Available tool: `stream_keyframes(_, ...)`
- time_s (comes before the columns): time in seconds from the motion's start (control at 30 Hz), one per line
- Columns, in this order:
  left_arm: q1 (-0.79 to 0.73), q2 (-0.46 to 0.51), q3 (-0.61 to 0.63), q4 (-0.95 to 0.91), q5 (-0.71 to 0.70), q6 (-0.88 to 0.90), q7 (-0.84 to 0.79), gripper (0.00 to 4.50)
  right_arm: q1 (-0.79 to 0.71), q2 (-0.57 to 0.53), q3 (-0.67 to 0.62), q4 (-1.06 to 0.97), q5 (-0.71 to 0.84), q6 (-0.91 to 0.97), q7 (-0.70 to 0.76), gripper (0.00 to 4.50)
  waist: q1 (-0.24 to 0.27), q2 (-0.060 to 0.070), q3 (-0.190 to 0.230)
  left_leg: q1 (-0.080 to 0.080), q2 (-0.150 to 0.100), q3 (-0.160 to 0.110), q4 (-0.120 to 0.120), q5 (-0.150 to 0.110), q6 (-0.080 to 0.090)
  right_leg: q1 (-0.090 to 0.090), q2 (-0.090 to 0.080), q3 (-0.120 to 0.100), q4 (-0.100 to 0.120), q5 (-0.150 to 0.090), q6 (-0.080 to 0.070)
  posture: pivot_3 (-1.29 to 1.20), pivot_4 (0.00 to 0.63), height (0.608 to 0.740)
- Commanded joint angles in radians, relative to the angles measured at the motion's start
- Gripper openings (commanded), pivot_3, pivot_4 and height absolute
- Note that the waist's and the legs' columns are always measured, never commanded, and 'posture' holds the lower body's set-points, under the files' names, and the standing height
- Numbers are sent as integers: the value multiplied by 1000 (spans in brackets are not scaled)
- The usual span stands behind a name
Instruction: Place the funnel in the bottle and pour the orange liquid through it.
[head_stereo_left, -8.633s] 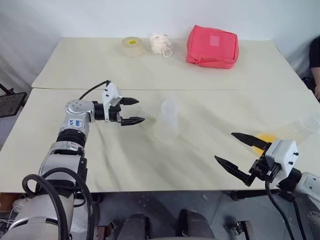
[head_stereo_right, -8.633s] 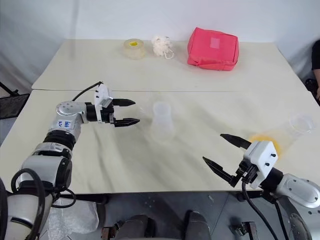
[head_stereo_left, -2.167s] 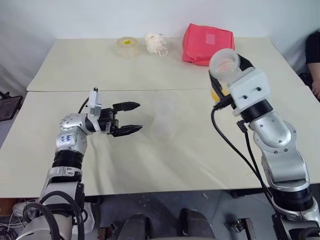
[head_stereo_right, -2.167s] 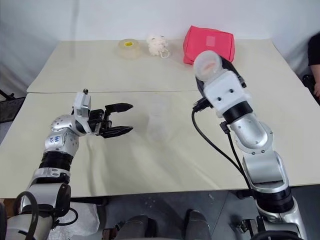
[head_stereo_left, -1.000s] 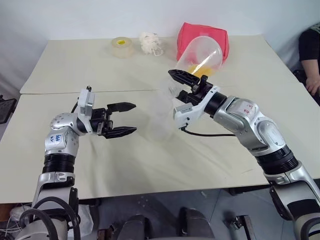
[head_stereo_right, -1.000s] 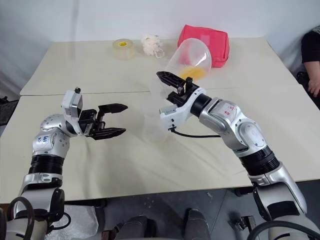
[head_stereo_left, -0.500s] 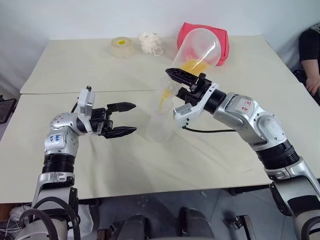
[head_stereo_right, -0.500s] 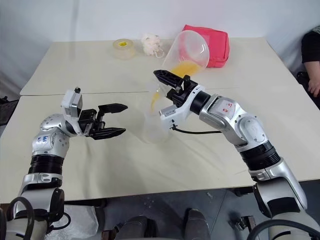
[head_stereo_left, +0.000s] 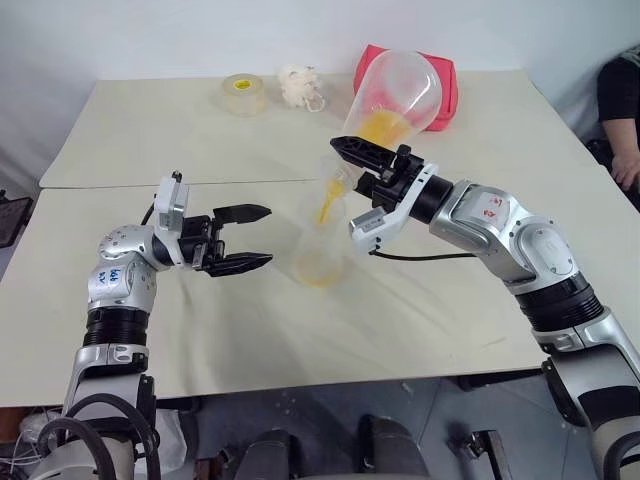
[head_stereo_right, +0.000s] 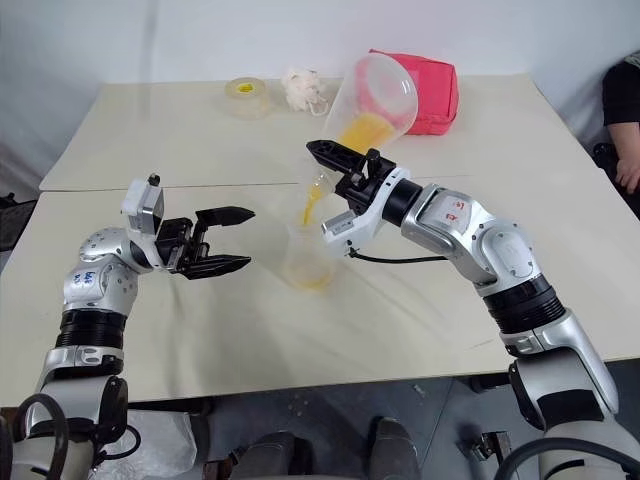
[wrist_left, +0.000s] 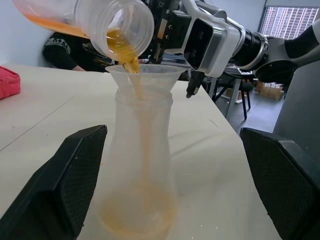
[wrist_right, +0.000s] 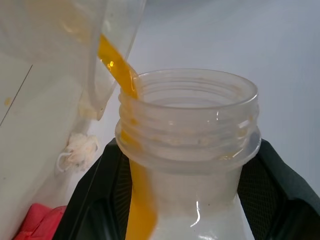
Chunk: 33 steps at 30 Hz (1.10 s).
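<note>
Behind bottle (head_stereo_left: 322, 250): tape roll (head_stereo_left: 243, 93), pink pouch (head_stereo_left: 447, 82), far off

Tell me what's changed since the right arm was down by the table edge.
The right gripper took hold of a clear plastic container of orange liquid, raised it and tipped it; liquid now streams through the whitish funnel into the clear flask-shaped bottle, pooling at its bottom. The left gripper stays open beside the bottle; red pouch unmoved.

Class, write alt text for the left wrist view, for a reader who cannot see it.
Orange liquid streams from a tilted clear container, held by the right gripper, into a funnel seated in a clear bottle. The left gripper's open black fingers flank the bottle.
</note>
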Motion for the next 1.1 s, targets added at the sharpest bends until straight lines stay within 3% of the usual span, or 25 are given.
stream_keyframes(0.03, -10, 19, 17, -21, -22, -4, -22, 4500, -34, -19, -23, -7, -3, -24, -31, 2437, 0, 0, 0, 0, 0, 0, 0, 0, 0, 0, 0, 0, 0, 0, 0, 0, 150, 740)
stream_keyframes(1.1, -29, 22, 11, -1, -22, 7, -30, 4500, -117, -36, 8, 84, -144, -168, -167, 2437, -1, 0, 0, 0, 0, 0, 0, 0, 0, 0, 0, 0, 0, 0, 0, 0, 150, 740)
